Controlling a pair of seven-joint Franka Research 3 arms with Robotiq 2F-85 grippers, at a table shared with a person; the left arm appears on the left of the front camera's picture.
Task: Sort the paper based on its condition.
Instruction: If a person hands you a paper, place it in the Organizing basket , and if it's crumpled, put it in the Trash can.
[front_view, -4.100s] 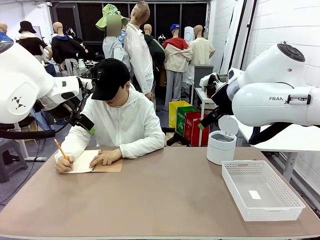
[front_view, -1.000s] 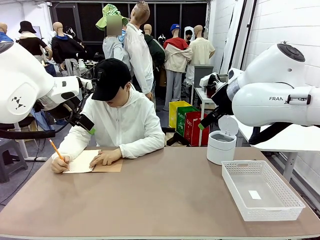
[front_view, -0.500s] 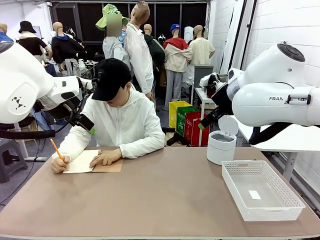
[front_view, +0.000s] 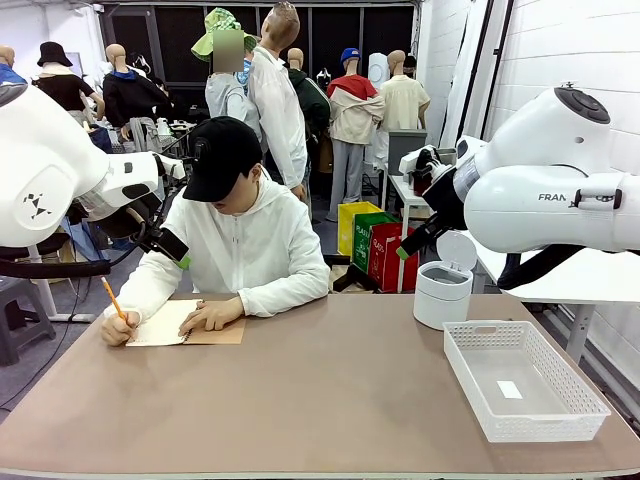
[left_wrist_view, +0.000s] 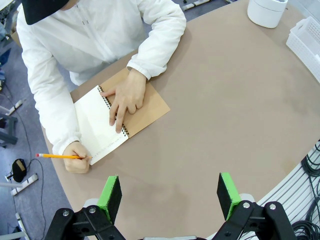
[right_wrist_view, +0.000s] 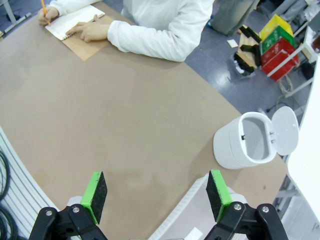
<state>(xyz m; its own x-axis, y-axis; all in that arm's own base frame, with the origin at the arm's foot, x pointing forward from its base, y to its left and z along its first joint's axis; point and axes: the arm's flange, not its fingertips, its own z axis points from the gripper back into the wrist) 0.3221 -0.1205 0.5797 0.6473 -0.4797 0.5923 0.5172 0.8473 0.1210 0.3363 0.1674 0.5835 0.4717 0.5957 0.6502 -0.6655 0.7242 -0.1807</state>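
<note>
**Hands on the page, arms waiting**

Paper (front_view: 160, 322) is a white page at the far left of the table (front_view: 330, 400). It lies in the open notebook (front_view: 225, 335) under the person's hands (front_view: 212, 318), with the pencil (front_view: 112, 297) on it. Left fingers (left_wrist_view: 111, 192) and right fingers (right_wrist_view: 95, 192) hang wide and empty, high above the table. Reaching in now risks striking a hand or tearing the bound page, and a flat sheet may also slip the pinch.

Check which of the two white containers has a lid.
The round bin: its hinged lid stands flipped open. The rectangular basket, nearer the robot, has no lid.
</note>
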